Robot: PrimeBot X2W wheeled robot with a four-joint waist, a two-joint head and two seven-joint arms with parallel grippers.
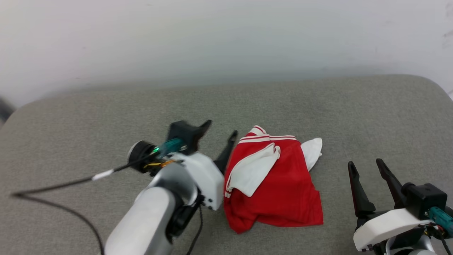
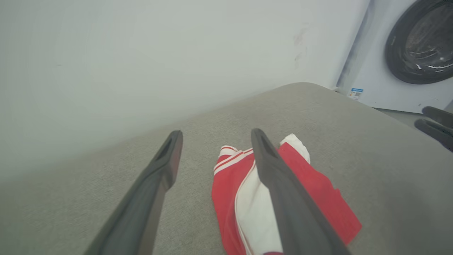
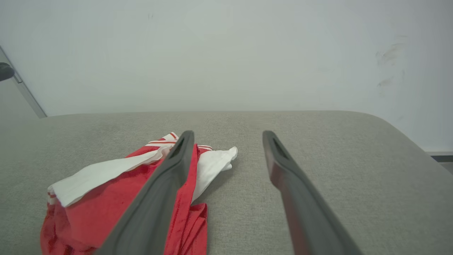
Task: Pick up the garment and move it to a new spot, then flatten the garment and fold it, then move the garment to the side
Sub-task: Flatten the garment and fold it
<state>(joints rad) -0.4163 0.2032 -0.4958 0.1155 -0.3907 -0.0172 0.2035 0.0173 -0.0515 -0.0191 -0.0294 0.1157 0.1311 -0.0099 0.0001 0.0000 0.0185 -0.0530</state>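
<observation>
While both grippers stand with their fingers spread wide and nothing between them, the garment (image 1: 279, 187) lies in a loose, crumpled heap on the grey padded surface (image 1: 106, 117), a little toward five o'clock of the head view's middle. Its red body faces up, with one white sleeve (image 1: 253, 170) folded across it and the other white sleeve (image 1: 313, 150) poking out at about two o'clock of the heap; red-and-white stripe trim runs along the twelve o'clock edge. From the heap, the left gripper (image 1: 221, 128) sits at about ten o'clock, its nearer finger just beside the shirt's nine o'clock edge, though whether it touches the cloth cannot be told. The right gripper (image 1: 364, 162) is at about three o'clock, apart from the shirt, with bare padding between. A dark cable (image 1: 53, 187) trails from the left wrist toward eight o'clock. In the left wrist view the left gripper (image 2: 216, 132) points over the garment (image 2: 230, 184), one finger crossing the white sleeve, and a washing machine (image 2: 417, 46) shows at two o'clock. In the right wrist view the right gripper (image 3: 228, 132) points at the pale wall, with the garment (image 3: 106, 198) at eight o'clock behind one finger.
</observation>
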